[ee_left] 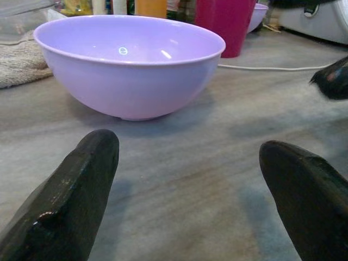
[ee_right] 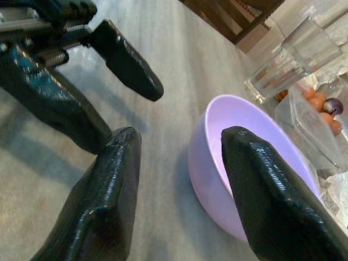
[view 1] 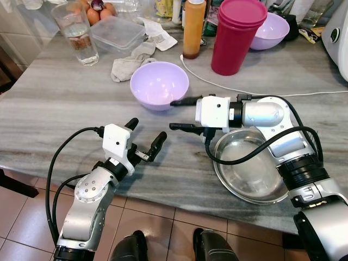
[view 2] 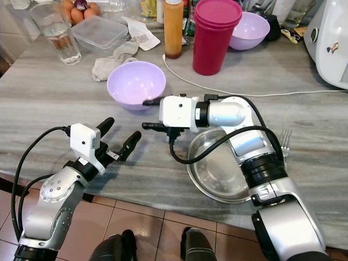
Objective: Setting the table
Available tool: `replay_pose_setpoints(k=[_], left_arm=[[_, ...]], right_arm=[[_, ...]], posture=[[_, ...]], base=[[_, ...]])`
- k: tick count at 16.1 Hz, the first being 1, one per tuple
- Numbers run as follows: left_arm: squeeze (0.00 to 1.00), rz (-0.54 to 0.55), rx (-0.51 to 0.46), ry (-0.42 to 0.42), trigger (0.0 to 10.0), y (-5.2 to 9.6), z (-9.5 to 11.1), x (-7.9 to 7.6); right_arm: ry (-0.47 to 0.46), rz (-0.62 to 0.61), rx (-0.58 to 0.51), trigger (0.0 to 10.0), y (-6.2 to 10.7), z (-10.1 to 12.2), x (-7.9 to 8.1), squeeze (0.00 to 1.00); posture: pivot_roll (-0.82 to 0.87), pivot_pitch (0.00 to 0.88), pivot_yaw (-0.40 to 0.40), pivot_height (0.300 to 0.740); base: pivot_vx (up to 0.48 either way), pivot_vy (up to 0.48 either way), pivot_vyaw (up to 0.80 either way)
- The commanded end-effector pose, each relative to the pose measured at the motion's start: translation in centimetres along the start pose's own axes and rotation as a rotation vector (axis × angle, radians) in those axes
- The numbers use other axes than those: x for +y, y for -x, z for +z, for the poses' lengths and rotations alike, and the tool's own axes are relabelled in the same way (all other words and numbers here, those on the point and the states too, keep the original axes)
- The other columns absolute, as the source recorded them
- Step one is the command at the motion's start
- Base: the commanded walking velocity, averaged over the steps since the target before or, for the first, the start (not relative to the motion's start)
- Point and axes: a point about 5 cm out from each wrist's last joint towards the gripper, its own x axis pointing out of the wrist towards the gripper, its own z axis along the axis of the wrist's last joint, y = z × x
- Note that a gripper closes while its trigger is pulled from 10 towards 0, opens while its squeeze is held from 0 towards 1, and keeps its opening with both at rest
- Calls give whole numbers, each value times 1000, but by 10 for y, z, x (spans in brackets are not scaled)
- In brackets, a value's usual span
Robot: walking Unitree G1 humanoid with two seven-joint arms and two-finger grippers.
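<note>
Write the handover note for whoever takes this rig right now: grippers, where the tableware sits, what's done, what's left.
Left gripper: open, empty, low over the table, facing the near lilac bowl.
Right gripper: open, empty, one finger at that bowl's rim, the other outside it.
Steel bowl: at the near edge, under the right forearm. Fork beside it.
Second lilac bowl, magenta cup, glass: at the back.
Done: nothing visibly set. Left: probably grip the near bowl, place it, then the rest.

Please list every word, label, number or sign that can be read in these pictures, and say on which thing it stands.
None can be read.
Paper slip beside the plastic container: printed, too small to read.
White appliance: small emblem, too blurred.
Right arm's cuff: pale mark, not legible.
</note>
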Motion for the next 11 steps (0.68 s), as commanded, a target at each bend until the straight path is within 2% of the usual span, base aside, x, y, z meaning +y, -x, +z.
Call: replay_pose_setpoints(k=[1,2,3,4,7,9,11], left_arm=[[0,-1,15,1,10000,0,-3,0],[0,1,18,0,10000,0,-4,0],[0,72,36,-9,10000,2,-9,6],[0,89,37,-4,10000,2,-9,8],[0,142,7,10,10000,1,-5,12],[0,197,-49,2,10000,-5,5,18],[0,208,-67,-8,10000,-10,10,21]], right_arm=[[12,2,-16,10000,1,6,-1,1000],[11,-5,-16,10000,1,7,-1,1000],[12,-77,-6,10000,6,6,-7,1000],[11,-92,-5,10000,7,5,-8,1000],[-7,-217,-6,10000,13,5,-13,1000],[-51,-413,4,10000,24,2,-17,1000],[-67,-490,27,10000,30,-1,-16,1000]], posture=[[-163,180,15,740],[-163,180,15,740],[-170,180,13,740],[-170,180,13,740],[-173,185,14,740],[-187,187,19,740],[-197,188,22,740]], base=[[0,0,0],[0,0,0],[0,0,0],[0,0,0],[0,0,0],[0,0,0],[0,0,0]])
